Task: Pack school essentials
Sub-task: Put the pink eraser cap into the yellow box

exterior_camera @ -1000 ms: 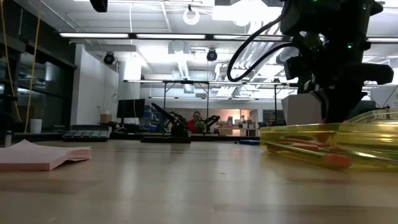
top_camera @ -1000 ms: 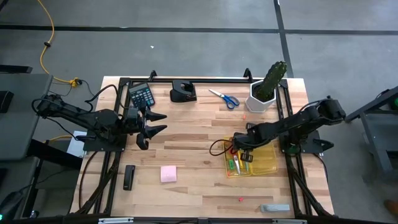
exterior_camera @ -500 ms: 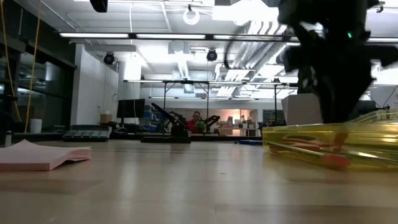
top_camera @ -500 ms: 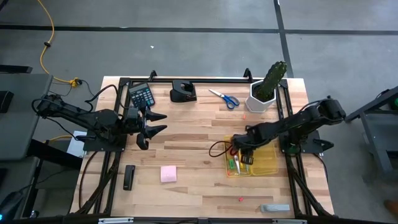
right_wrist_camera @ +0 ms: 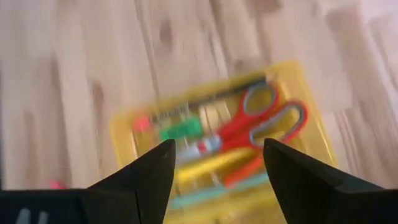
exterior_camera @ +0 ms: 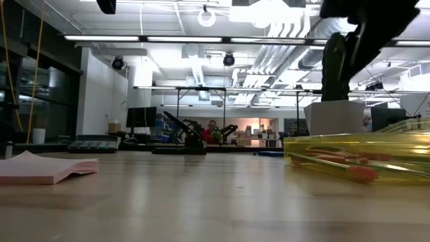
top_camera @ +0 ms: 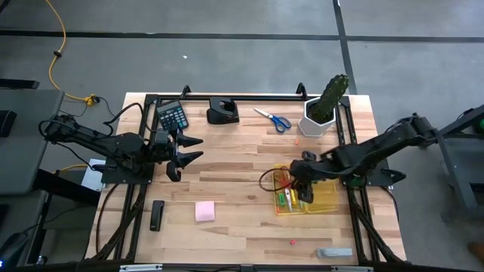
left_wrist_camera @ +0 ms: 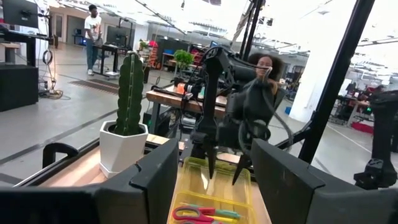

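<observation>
The clear yellow tray (top_camera: 327, 199) lies right of the table's middle. In it are the red-handled scissors (right_wrist_camera: 261, 121) and thin yellow, green and teal pens (right_wrist_camera: 205, 155). My right gripper (top_camera: 301, 190) hangs open above the tray, fingers pointing down, touching nothing; the left wrist view shows it (left_wrist_camera: 224, 168) clear of the tray (left_wrist_camera: 242, 186). The blue-handled scissors (top_camera: 274, 119) lie flat near the far edge. The pink sticky pad (top_camera: 204, 211) lies flat toward the near left. A tiny red bit (top_camera: 293, 242) rests near the front edge. My left gripper (top_camera: 195, 149) waits open at the left.
A cactus in a white pot (top_camera: 324, 106) stands behind the tray at the far right. A calculator (top_camera: 172, 115) and a black desk tool (top_camera: 222, 112) sit at the far edge. A black bar (top_camera: 156, 215) and a grey piece (top_camera: 334, 252) lie near the front.
My right gripper has opened and risen out of the yellow tray, drawing a little toward the table's right edge. In the low view it has left the space just above the tray. The tray and its contents have stayed in place.
</observation>
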